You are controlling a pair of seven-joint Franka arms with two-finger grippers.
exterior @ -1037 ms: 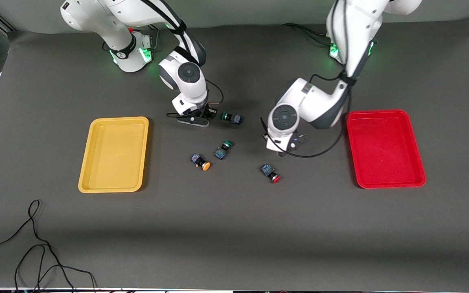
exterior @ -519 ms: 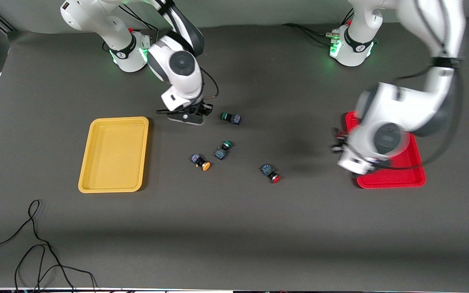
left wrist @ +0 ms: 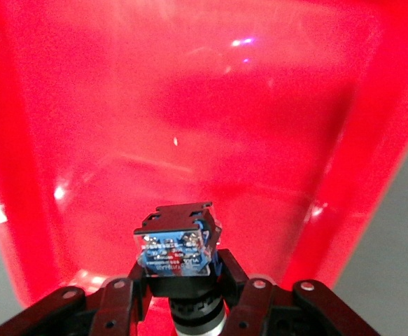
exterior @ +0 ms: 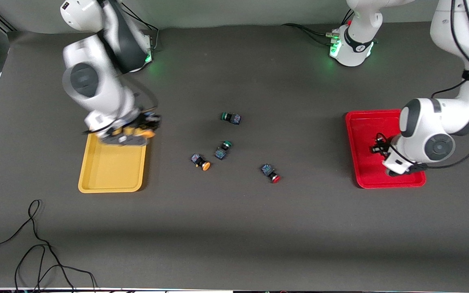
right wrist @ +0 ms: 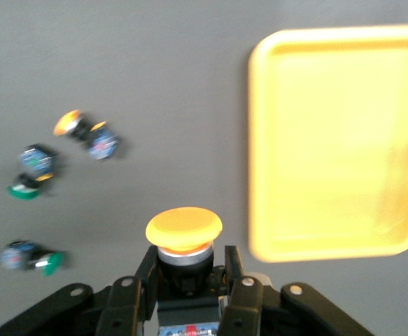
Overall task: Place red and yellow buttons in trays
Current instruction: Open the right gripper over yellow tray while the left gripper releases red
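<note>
Front view: the right gripper (exterior: 130, 136) is hanging over the yellow tray's (exterior: 112, 179) edge; the left gripper (exterior: 381, 148) is hanging over the red tray (exterior: 364, 122). A yellow button (exterior: 200, 161) and a red button (exterior: 270, 172) are lying on the table between the trays.

Left wrist view: the left gripper (left wrist: 190, 294) is gripping a button (left wrist: 177, 243) over the red tray (left wrist: 190, 105).

Right wrist view: the right gripper (right wrist: 186, 280) is clamping a yellow-capped button (right wrist: 183, 234), just beside the yellow tray (right wrist: 340, 143).

No legible txt; print on held button body (left wrist: 174, 250) too blurred to read.
</note>
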